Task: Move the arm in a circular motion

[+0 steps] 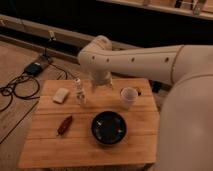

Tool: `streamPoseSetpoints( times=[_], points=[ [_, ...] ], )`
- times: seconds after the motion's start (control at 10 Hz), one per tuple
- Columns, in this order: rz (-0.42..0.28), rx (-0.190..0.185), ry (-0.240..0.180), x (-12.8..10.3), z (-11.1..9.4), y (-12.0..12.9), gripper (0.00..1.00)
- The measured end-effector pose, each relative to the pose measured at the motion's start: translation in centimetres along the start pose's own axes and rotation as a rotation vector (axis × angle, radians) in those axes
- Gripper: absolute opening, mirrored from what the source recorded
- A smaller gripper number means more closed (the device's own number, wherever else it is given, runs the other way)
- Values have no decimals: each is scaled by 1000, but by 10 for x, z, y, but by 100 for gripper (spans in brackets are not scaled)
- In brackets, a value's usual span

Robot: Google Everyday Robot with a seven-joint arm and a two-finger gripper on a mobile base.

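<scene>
One arm (145, 62) is being stretched from the right over the far edge of the wooden table (80, 145), its gripper (101, 82) being seen below the wrist. One bowl (108, 128), one cup (129, 96), one bottle (79, 91), one sponge (61, 95) and one reddish item (64, 125) are being counted.

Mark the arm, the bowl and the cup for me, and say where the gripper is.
arm (145, 61), camera view, on the long cream tube segment.
bowl (108, 127), camera view, on its dark inside.
cup (129, 96), camera view, on its white wall.
gripper (101, 84), camera view, at the wrist end over the table's far edge.
</scene>
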Motion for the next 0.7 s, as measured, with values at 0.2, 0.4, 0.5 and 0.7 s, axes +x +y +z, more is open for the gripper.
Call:
streamPoseSetpoints(
  times=[0.2,0.4,0.5,0.7],
  points=[
    [-117,-22,-16,-1,-3,55,65],
    [-273,-65,-12,25,-4,116,65],
    [-325,-81,4,44,-4,133,65],
    [-421,-100,45,93,-3,154,65]
  ],
)
